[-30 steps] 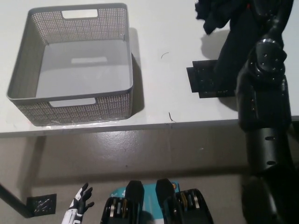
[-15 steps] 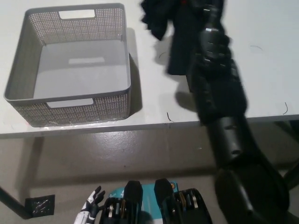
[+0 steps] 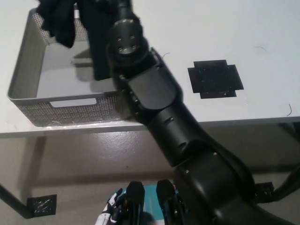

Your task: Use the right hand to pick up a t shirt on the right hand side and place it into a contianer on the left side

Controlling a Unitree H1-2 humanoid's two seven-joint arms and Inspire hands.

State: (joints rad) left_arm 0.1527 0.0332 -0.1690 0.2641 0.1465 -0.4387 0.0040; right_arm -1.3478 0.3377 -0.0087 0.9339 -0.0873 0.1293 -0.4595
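A black t-shirt hangs bunched over the grey perforated basket at the table's left, its lower end dangling inside the basket's right half. My black right arm reaches diagonally from the bottom right across the basket's front right corner. Its hand is at the top edge, mostly hidden in the cloth and shut on the t-shirt. Another fold of the shirt droops over the basket's back rim. My white left hand rests low at the bottom, below the table, fingers apart and holding nothing.
A flat black cross-shaped patch lies on the white table to the right of my arm. The table's front edge runs across the middle of the picture, with brown floor below it. A small dark plate lies on the floor at lower left.
My right arm has swung left with the t-shirt, from above the black patch to over the basket. The patch is now uncovered. The left hand has drifted slightly right.
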